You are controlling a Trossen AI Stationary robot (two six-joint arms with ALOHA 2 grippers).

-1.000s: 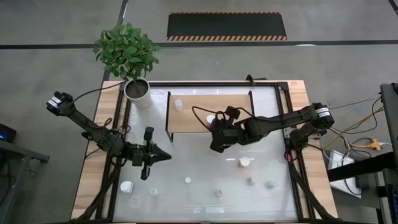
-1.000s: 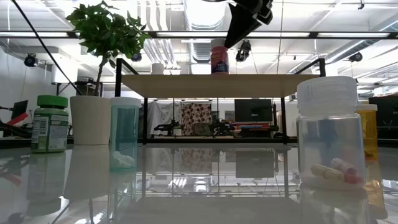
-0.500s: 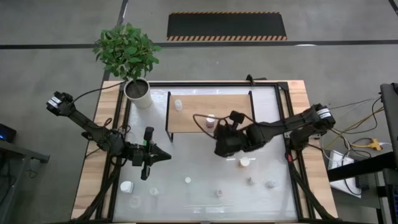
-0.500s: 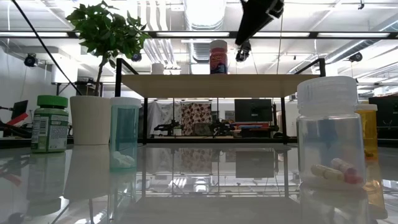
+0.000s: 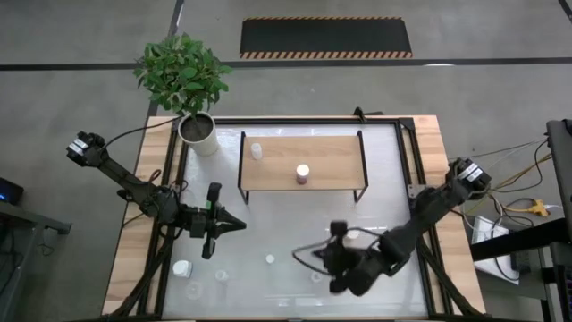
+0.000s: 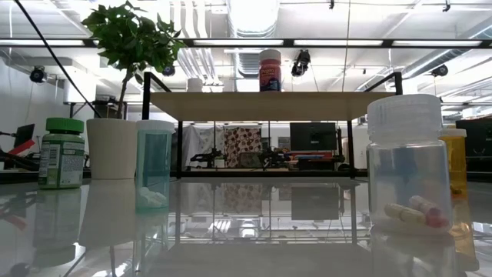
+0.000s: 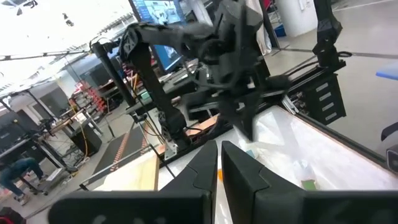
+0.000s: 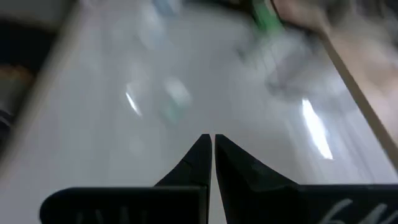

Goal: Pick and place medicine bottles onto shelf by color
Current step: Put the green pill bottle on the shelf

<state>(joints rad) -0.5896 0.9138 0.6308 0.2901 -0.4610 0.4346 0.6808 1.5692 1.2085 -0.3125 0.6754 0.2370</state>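
No lettering reads clearly anywhere; the green-capped bottle (image 6: 61, 153) and the red-labelled bottle (image 6: 270, 71) carry print, perhaps brand names, too small to read.

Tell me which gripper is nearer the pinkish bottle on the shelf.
Right. The right gripper hangs low over the table's front, below the pinkish bottle; the left gripper waits slightly farther, left of it.

the table (image 5: 429, 134) is light wood at its sides with a glossy white top inside a black border. on its far half stands the shelf (image 5: 331, 152), a light-wood board on a thin black frame, carrying a white bottle (image 5: 256, 151) near its left end and a pinkish bottle (image 5: 303, 173) near its front edge. a plant pot (image 5: 197, 130) sits at the far left corner. small bottles lie scattered over the near half, among them a green-capped bottle (image 6: 61, 152) and an orange bottle (image 6: 453, 160).
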